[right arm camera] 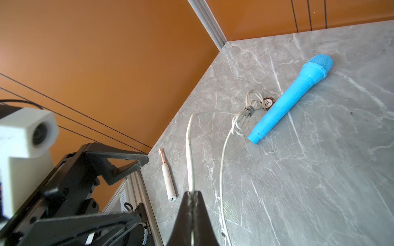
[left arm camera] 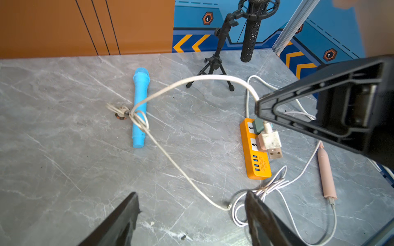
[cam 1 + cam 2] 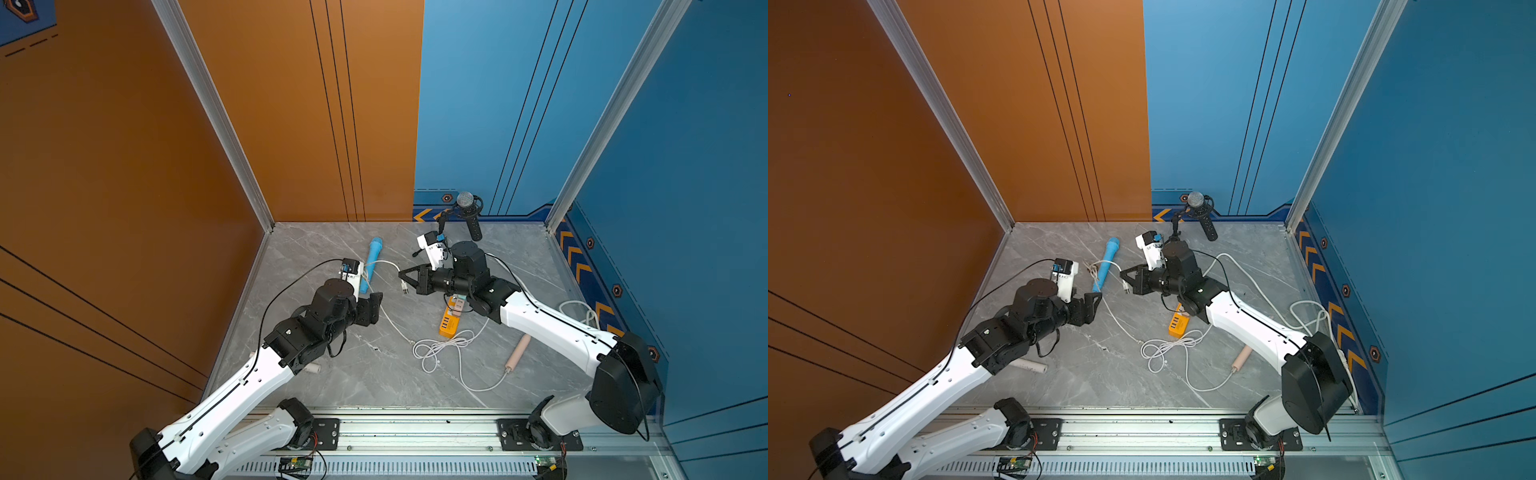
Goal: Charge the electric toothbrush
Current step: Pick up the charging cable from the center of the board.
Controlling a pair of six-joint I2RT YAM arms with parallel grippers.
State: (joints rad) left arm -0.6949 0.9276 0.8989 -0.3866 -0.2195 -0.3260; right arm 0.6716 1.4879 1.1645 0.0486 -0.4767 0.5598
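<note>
Right gripper (image 3: 400, 274) pinches the cable (image 2: 213, 76), apparently well apart from the toothbrush (image 1: 168, 181).

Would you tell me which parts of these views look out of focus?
Left wrist view: the left gripper's fingers are soft, the USB cable crisp at its plug. Right wrist view: the left wrist camera housing is blurred. Both top views: evenly lit.
</note>
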